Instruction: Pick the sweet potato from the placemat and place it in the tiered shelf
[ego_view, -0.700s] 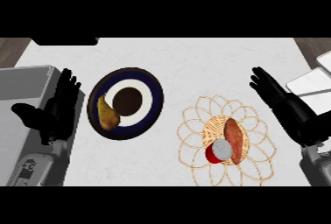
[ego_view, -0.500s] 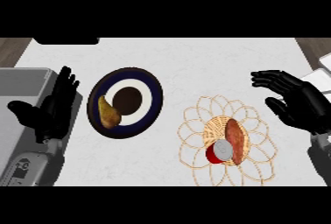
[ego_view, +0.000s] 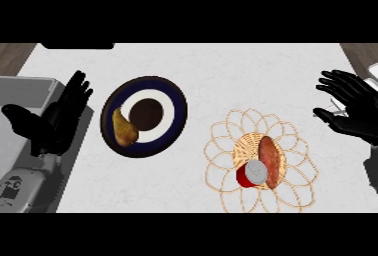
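Potato lies on mat beside can. Right hand right of mat, fingers spread (holding nothing). Left hand far left, open.

Black hands, grey forearms

We see the sweet potato lying on the woven placemat, touching a red can on its left. Left of the placemat on the white table sits a dark blue plate holding a pear. Our left robot hand rests open at the left edge; our right robot hand hangs open at the right edge.
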